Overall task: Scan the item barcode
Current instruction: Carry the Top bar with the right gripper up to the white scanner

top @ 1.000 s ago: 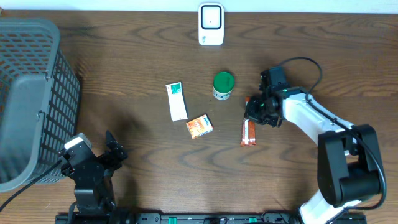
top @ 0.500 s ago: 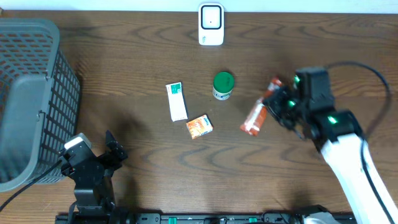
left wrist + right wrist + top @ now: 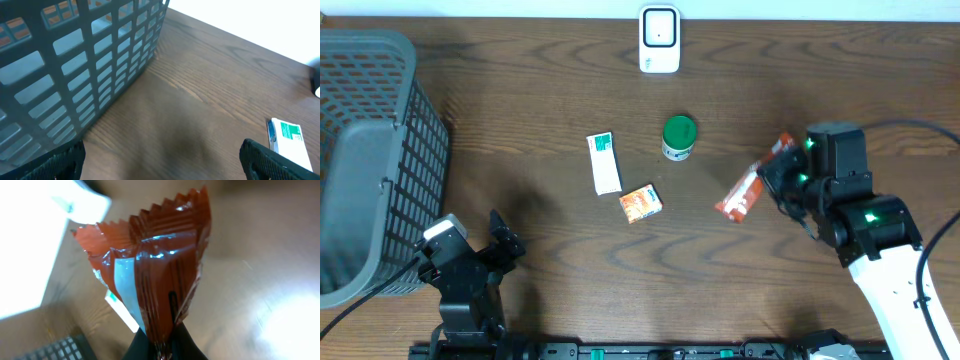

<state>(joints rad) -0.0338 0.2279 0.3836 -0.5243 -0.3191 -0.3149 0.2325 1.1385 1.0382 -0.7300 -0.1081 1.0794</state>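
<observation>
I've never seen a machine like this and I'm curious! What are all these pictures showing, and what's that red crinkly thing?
You are looking at a robot with two arms at a wooden table. One picture looks down from above; the other two come from little cameras on the wrists. The right gripper has its jaws pinched shut on a red snack wrapper, which the right wrist camera shows close up. The left gripper waits with jaws open, holding nothing, near a grey basket. Lying on the table are a white and green box, a small orange packet, a green-lidded tub and a white scanner at the far edge.
</observation>
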